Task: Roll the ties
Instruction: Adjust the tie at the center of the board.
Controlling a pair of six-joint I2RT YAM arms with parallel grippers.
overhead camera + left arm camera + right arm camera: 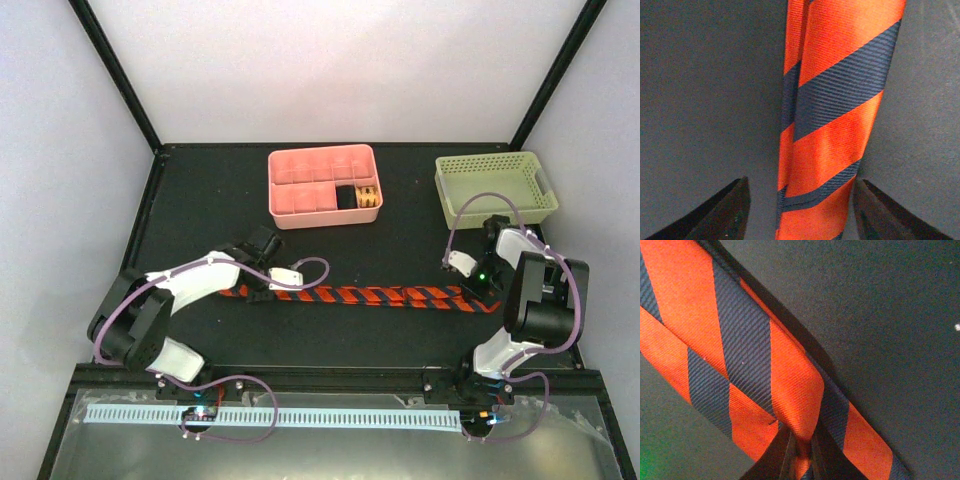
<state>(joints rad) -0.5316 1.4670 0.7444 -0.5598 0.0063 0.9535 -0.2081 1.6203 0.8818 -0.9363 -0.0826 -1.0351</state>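
Tie (360,296) is flat on the table (200,200), unrolled. Right end effector (802,452) pinches one end. Left end effector (800,200) straddles the other end, spread wide, and probably needs to close next.

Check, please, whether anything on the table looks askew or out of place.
Only one thing stands out. By the right gripper, the striped necktie lies doubled, with two layers crossing at a slight angle instead of one flat strip. The rest of it lies straight on the table.
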